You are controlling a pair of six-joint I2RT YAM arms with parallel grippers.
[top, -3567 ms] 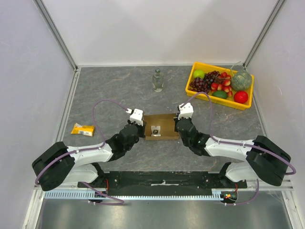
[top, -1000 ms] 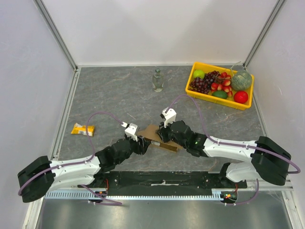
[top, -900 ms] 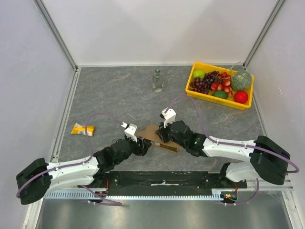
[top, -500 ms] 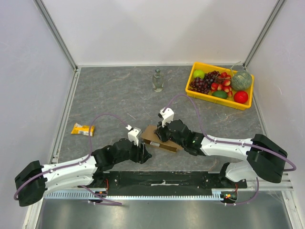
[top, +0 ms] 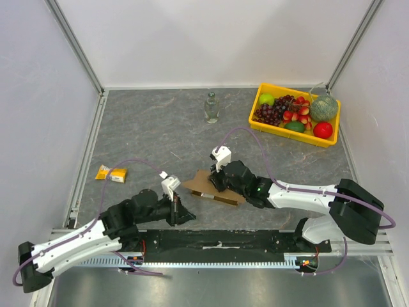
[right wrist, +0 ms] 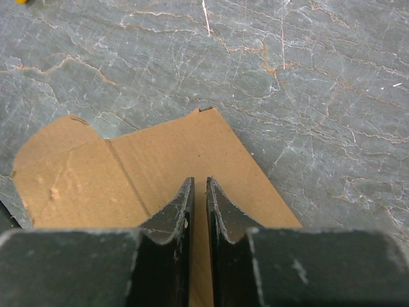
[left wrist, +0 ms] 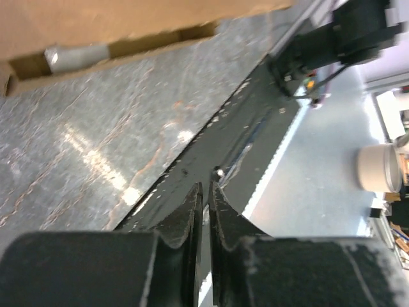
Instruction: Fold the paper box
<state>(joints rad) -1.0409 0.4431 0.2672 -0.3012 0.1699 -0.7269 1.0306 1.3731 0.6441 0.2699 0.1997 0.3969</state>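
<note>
The paper box is brown cardboard lying low on the grey table, near the front middle, with a flap sticking out to the left. My right gripper is shut, with its tips down on the box's top panel; the right wrist view shows the fingertips against flat cardboard. My left gripper is shut and empty, left of and nearer than the box, apart from it. In the left wrist view its tips hang over the table's front rail, and the box edge is at the top.
A yellow fruit tray stands at the back right. A glass bottle stands at the back middle. A yellow packet lies at the left. The black base rail runs along the near edge.
My left gripper has moved off the box's edge towards the near side. The right gripper has stayed pressed on the box, which has shifted nearer the front and lies flatter.
</note>
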